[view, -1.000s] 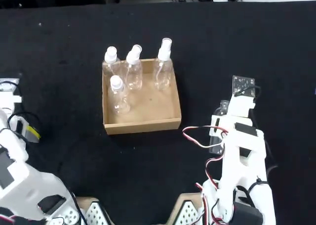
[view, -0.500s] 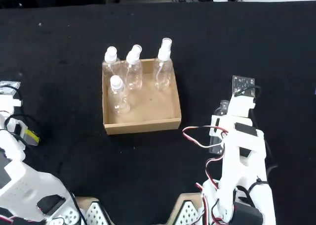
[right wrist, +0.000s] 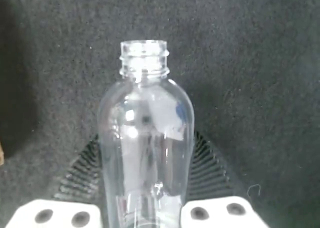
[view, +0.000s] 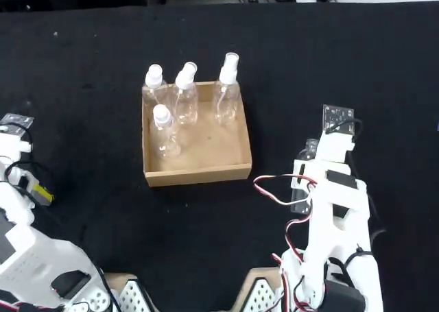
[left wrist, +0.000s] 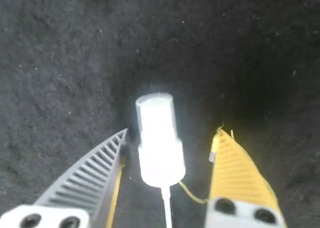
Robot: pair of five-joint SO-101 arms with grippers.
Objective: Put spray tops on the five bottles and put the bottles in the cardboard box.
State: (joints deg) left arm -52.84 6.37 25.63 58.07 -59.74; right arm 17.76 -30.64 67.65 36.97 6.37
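The left gripper sat low over the black table with its fingers parted either side of the last spray top — a clear gap showed on the yellow side and a thinner one on the grey side, so nothing was pinched. The thin dip tube trailed back toward the wrist. Across the table, the right gripper was clamped on the fifth bottle, which lay on its side with its threaded neck open. The four capped bottles stood in the cardboard box, crowded toward its far and left walls, which left the near right part of the floor bare.

The trouble looked likeliest at the pickup. The top sat off-centre between the fingers, so the closer grey one would probably touch first and could roll or flick that light plastic piece away. A skewed grip would also leave the tube pointing off-line, and a small error could make it snag on the rim of the narrow neck. The bottle's smooth, clear wall might slip or twist in the pads if the top was pressed down hard. Later, the box placement could knock over a standing bottle unless it aimed for the bare part.
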